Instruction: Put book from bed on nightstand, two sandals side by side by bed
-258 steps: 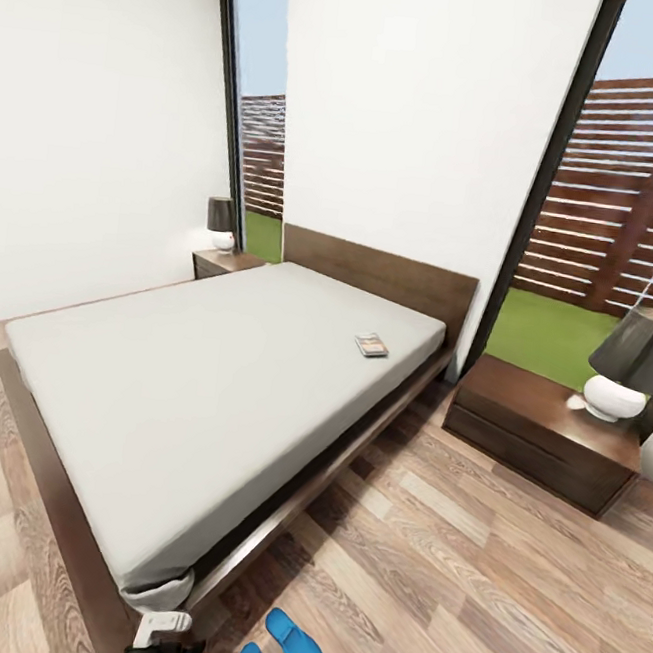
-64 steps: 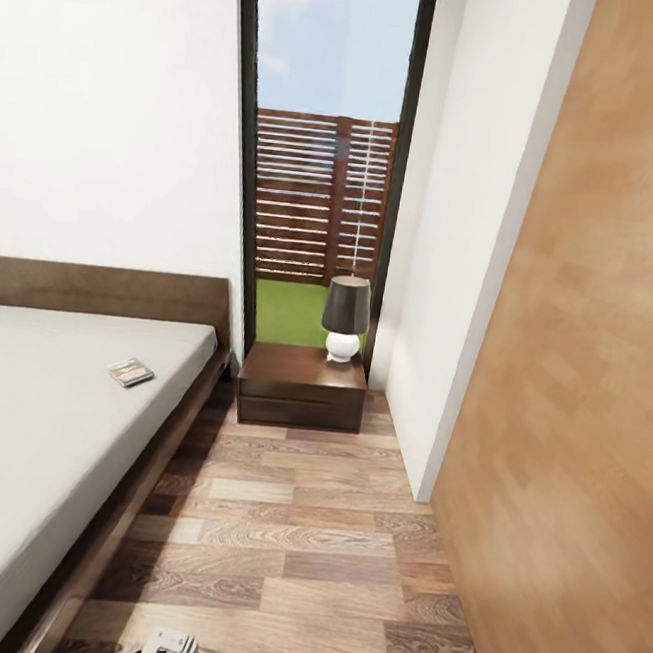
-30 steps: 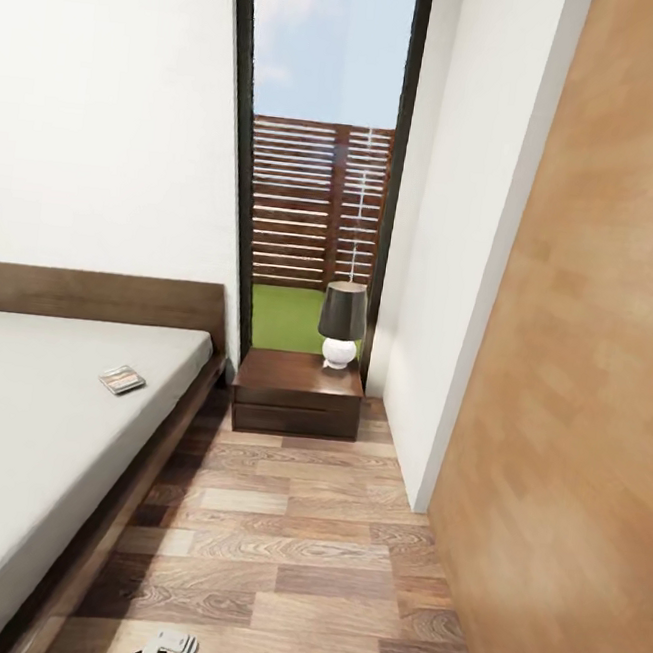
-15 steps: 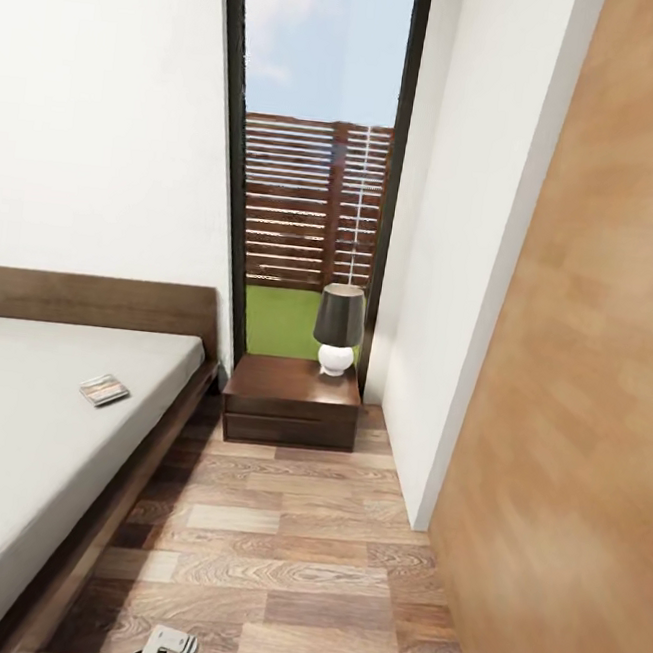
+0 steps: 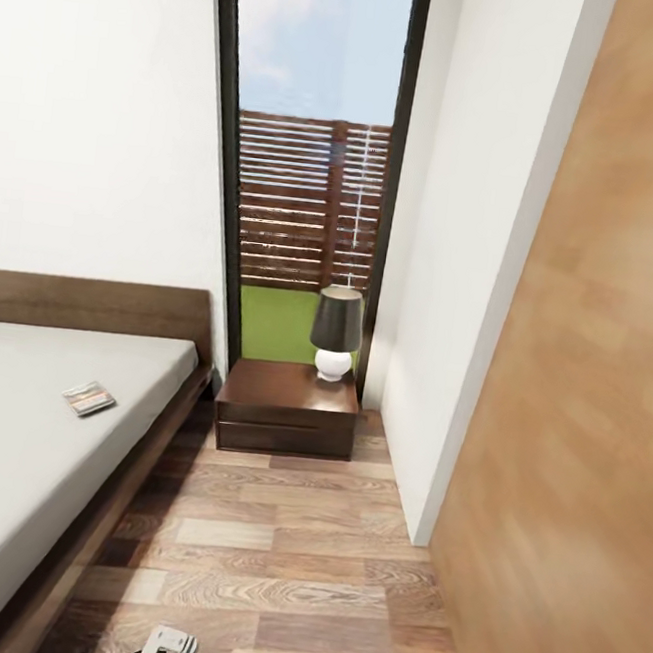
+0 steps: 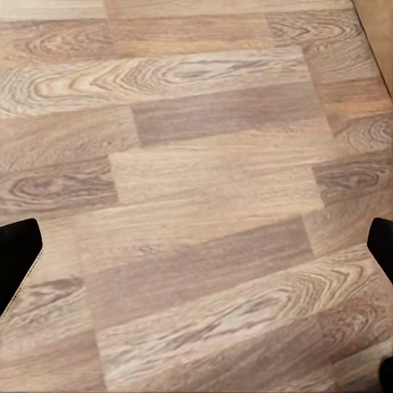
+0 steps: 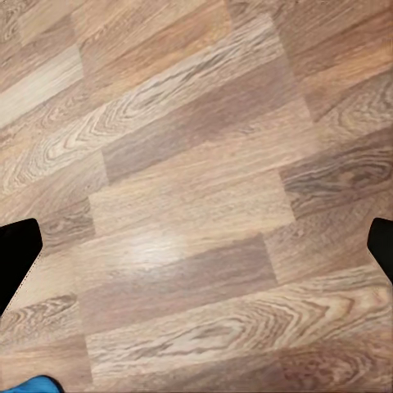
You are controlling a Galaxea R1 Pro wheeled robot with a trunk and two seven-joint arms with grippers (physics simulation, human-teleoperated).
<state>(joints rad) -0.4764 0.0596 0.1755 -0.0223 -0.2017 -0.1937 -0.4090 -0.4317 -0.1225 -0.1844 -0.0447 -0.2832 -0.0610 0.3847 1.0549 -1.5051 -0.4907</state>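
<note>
Book [image 5: 89, 398] flat on bed [image 5: 13, 434]: thin, light, likely bendy; judge edge pinch best. Both tools wide, empty.

- We see the bed [image 5: 23, 435] cut off by the head view's left edge.
- The book [image 5: 89, 398] cover lettering is too small to read.
- A blue sliver [image 7: 29, 385], cut by the right wrist view's edge, cannot be identified.

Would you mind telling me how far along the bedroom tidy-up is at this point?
Nothing looks done yet. The book lies on the bed, and the nightstand holds only a lamp. Both claws are open and empty over the floor: left claw, right claw. A blue sliver may be a sandal. Moving the book and pairing the sandals remain.
</note>
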